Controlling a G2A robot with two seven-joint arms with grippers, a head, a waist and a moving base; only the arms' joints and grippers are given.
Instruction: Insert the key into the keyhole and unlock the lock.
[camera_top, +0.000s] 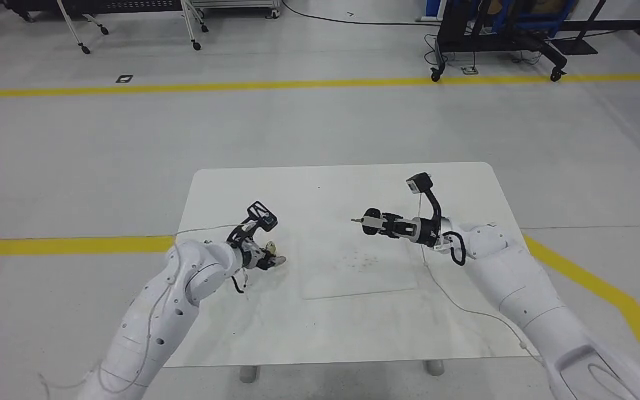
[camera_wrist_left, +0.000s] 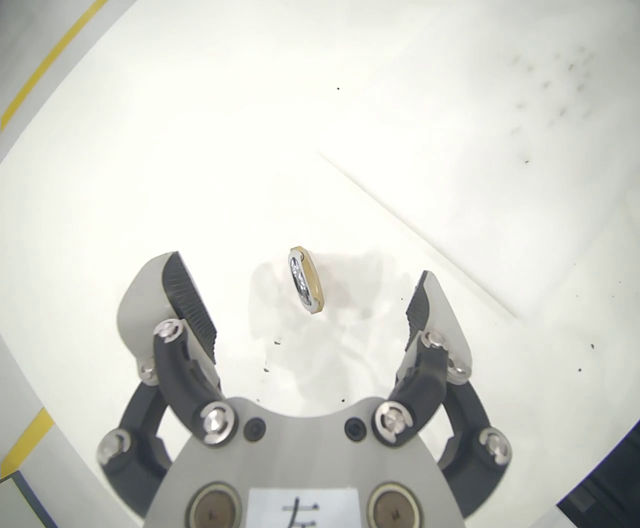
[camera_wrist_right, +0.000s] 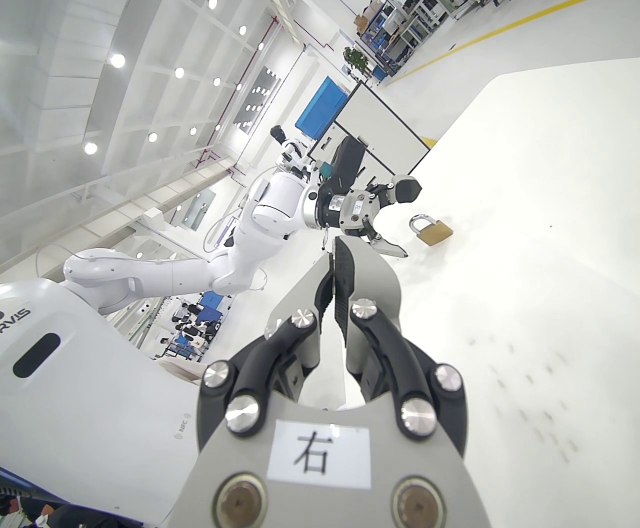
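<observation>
The left pincer (camera_wrist_right: 400, 220) is hanging wide open and empty just short of the brass padlock (camera_wrist_left: 306, 280), which is resting on the counter (camera_wrist_left: 200, 150). Grip the padlock body, leaving the keyhole exposed. The right pincer (camera_wrist_right: 334, 257), well apart from the padlock, is clamping the key (camera_top: 355, 220).

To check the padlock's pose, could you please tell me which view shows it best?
The right wrist view: padlock shows shackle and brass body broadside. Left wrist view gives it edge-on; top view, a small speck.
</observation>
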